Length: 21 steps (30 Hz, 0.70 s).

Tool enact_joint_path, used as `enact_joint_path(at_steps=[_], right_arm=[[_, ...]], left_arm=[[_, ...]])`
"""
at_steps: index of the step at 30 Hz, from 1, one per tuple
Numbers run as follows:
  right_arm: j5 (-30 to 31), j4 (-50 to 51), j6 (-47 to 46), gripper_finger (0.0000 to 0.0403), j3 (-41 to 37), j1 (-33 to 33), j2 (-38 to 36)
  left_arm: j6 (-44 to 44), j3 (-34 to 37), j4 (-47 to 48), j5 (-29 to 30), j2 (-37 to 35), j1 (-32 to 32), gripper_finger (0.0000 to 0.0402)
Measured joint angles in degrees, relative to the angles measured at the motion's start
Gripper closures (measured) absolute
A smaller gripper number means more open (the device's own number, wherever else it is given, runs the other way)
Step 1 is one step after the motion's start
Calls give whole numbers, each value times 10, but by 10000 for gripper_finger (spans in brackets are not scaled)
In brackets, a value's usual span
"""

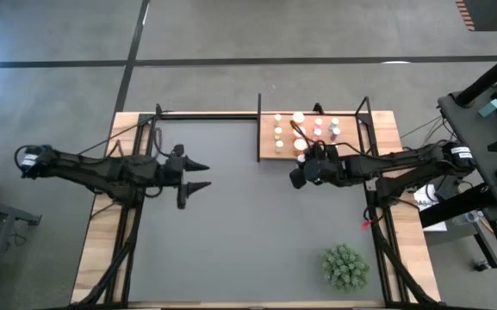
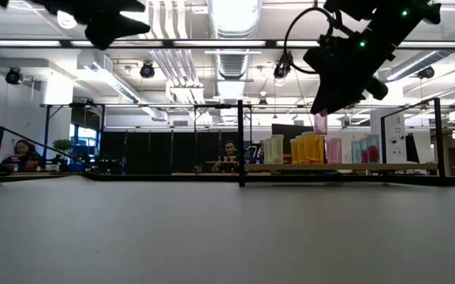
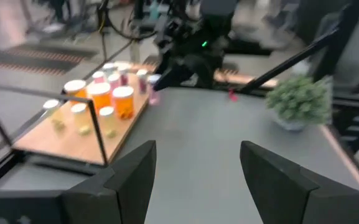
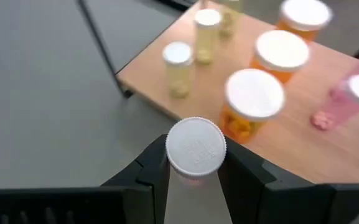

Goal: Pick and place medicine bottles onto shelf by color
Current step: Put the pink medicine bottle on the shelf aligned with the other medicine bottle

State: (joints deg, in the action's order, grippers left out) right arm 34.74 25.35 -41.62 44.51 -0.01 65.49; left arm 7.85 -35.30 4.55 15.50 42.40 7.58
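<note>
— Over on the left side of the mat (image 1: 231,224), what is our left gripper (image 1: 198,175) doing?

— Moving. We see it hang above bare mat with its fingers apart and nothing between them, well away from the shelf (image 1: 268,151). We judge it keeping clear so the other arm has room.

— And moving right, the shelf itself?

— It sits at the mat's far edge, right of centre, a small wooden board inside thin black posts. Bottles already stand on it in clusters: pale green ones (image 4: 178,68) toward the left end, orange ones (image 4: 254,99) in the middle, pink ones (image 4: 347,99) further right. We read that grouping as the colour sort, well along.

— So where is the bottle in hand?

— In our right gripper (image 4: 196,163), just off the shelf's near edge. The fingers are clamped on a bottle (image 4: 196,148) just below its white cap, holding it upright. The low view shows a pink body hanging under the gripper, above shelf height.

— Why carried so high?

— We think to clear the caps of the bottles already standing, so nothing gets knocked on the way in.

— Where should it go?

— With the pink group, we judge, toward the right end. At the far right the plant (image 1: 345,266) stands near the mat's front edge, clear of all this.
</note>
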Motion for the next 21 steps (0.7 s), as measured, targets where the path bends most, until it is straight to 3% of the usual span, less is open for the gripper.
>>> enact_joint_path(at_steps=[6, 17, 21], right_arm=[[19, 29, -65, 294, 0, -16, 0], [102, 119, -191, 294, 0, -18, 2], [105, 136, -199, 294, -1, -19, 2]], left_arm=[[-11, 131, -138, -94, -67, -74, 185], [-12, 285, -404, -98, -44, -99, 185], [-12, 310, -434, -89, -17, -99, 185]])
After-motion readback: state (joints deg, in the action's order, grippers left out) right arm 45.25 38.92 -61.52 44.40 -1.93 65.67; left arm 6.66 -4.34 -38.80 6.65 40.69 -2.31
